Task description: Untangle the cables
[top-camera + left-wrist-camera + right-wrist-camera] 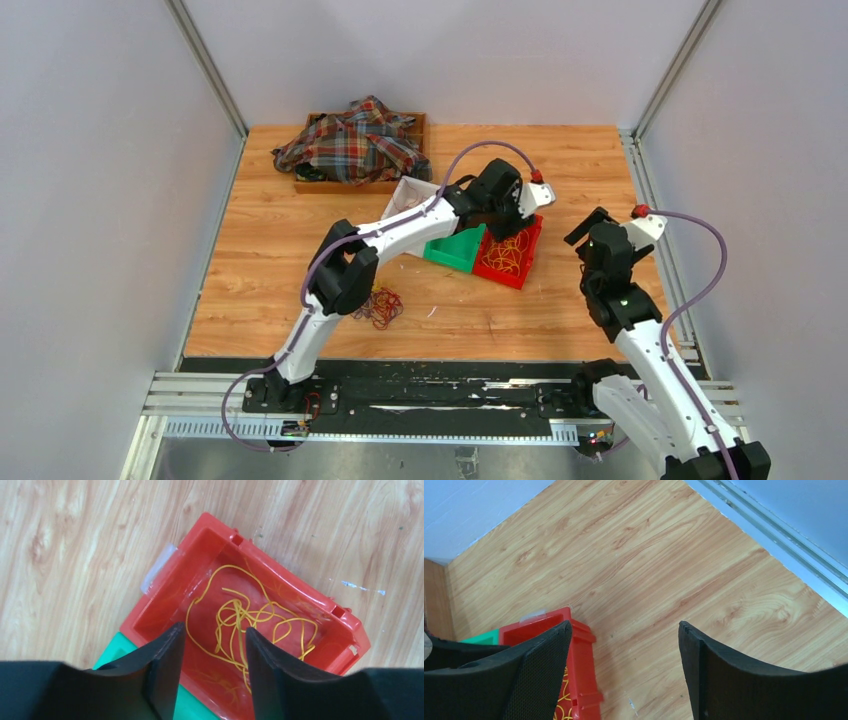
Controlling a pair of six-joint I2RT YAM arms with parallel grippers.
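**Left jaws open above the yellow loops**

Left jaws stand partly open and hold nothing, straight above the yellow cables [235,612] lying loose in the red bin [165,600]; the other cables, a small tangle [378,307] of dark red, yellow and darker strands, sit on the tabletop [260,250] beside the left arm [400,228] at its elbow, well apart from both pairs of jaws, near-left of the bins; the clump is roundish, with no clear long axis; the left arm looks nearer but would have to fold back; right jaws gape wide, empty, over wood beside the red bin; a green bin [455,250], a white tray [408,200] and a plaid cloth [352,142] lie beyond, out of the way.
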